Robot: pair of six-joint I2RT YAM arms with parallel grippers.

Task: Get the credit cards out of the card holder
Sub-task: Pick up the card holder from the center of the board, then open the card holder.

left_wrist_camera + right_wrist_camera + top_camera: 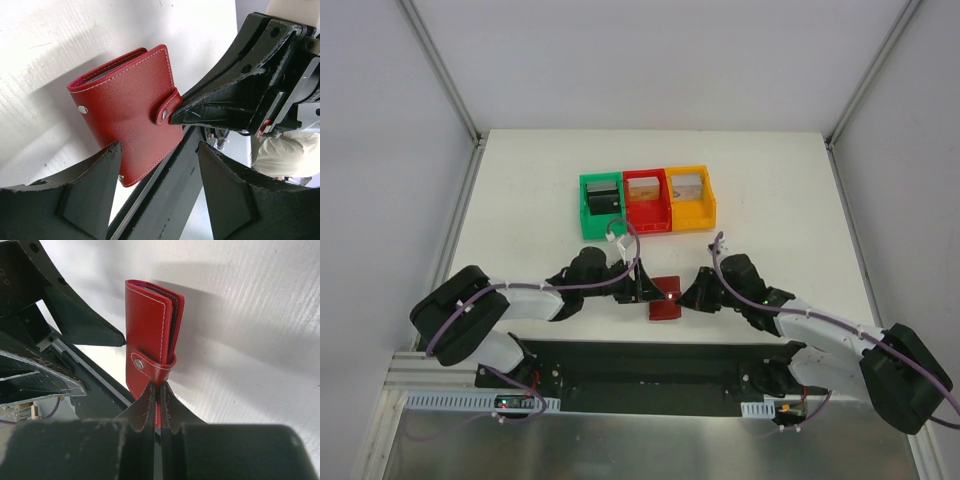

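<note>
The dark red card holder [666, 298] is held up off the table near its front, folded, its snap tab [165, 113] fastened. My right gripper [157, 386] is shut on the card holder [149, 322], pinching the strap end just below the snap. That right gripper [220, 107] shows as a dark wedge touching the tab. My left gripper [159, 150] is open, and its left fingertip [112, 150] overlaps the lower corner of the card holder [125, 112]. From above, the left gripper [642, 290] and the right gripper [691, 297] flank the holder. The credit cards are hidden inside.
Three small bins sit in a row behind the holder: green [603, 228], red [648, 222] and orange [692, 218], each with something inside. A black base plate [650, 362] runs along the near edge just in front of the holder. White walls enclose the table.
</note>
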